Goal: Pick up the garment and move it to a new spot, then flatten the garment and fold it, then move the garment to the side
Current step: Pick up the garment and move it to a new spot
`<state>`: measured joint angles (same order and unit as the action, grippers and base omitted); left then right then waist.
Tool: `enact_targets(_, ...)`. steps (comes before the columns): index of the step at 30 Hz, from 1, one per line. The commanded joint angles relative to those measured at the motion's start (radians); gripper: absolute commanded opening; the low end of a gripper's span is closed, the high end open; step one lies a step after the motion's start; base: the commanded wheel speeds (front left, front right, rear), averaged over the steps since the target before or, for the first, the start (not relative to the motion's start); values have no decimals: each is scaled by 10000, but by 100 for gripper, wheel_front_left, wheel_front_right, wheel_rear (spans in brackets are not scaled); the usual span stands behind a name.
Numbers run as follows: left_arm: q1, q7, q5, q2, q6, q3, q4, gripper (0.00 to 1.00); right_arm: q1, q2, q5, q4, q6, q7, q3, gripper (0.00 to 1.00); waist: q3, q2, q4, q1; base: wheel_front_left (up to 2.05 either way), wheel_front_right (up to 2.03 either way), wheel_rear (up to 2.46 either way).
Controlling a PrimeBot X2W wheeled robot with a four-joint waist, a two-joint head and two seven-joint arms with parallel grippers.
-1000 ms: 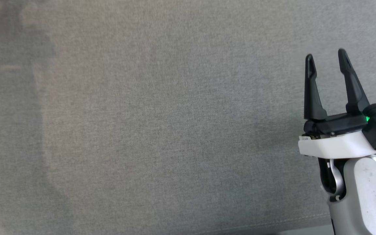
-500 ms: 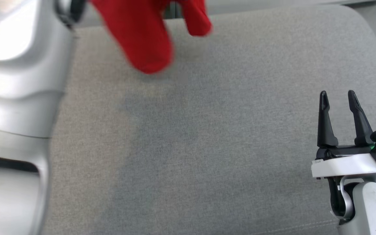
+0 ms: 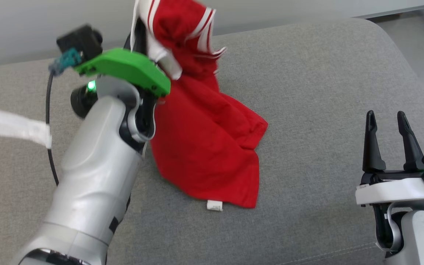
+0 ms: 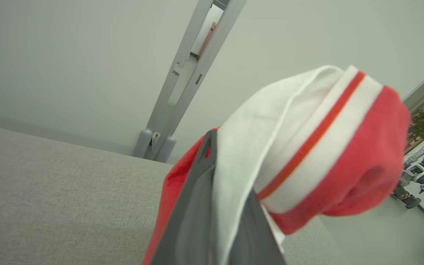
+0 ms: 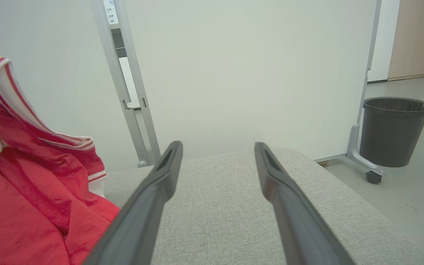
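While the left gripper (image 4: 226,173) holds the red garment (image 3: 208,147) by its white striped edge, both fingers pressed together on the cloth, we judge that the step in hand is carrying it to a new spot. Its upper part hangs from the fingers above the grey cushion (image 3: 326,73). Its lower part, with a small white label (image 3: 214,205), lies on the cushion near the middle, well apart from the right gripper (image 3: 387,117). That gripper has its fingers apart and holds nothing.

To do this step well, we would lower the garment slowly and pull it a little sideways, so that the cloth lays itself out and does not fall in a heap. We would let go only when the top edge rests on the cushion — a bunched shirt makes the flattening harder.

The cushion is wide and looks soft, with much grey surface between the garment and the right gripper. Behind it stands a pale wall panel (image 5: 252,55) — and beside that, on the smooth floor (image 5: 410,206), a dark bin (image 5: 396,129).
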<state>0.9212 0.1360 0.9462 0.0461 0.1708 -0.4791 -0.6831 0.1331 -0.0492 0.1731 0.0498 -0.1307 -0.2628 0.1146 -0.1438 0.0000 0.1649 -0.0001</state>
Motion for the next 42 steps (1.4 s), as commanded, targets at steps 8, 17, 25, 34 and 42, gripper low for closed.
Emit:
enact_targets(8,-1783,1221,24,425,329,832,-1831,0,312,-25,-161,-7,1,-31,60,100,-722,0,-26,1,0,0,0)
enact_targets(17,-2359,1294,-388,462,47,1926,-1919,0,390,-25,-383,64,1,-31,-83,100,-805,0,-468,1,0,0,0)
enact_targets(25,-2914,1295,-1050,225,-189,2952,-1463,100,323,-27,-609,214,1,-31,-252,100,-627,0,-779,1,0,0,0)
enact_targets(34,-3853,1285,-2163,136,-686,3628,-492,100,-74,-25,-832,301,1,-31,-188,100,-69,0,-1227,1,0,0,0)
enact_targets(42,-4986,1286,-3408,96,-1094,3477,783,100,-440,-25,-924,382,1,-31,-187,100,667,0,-1667,1,0,0,0)
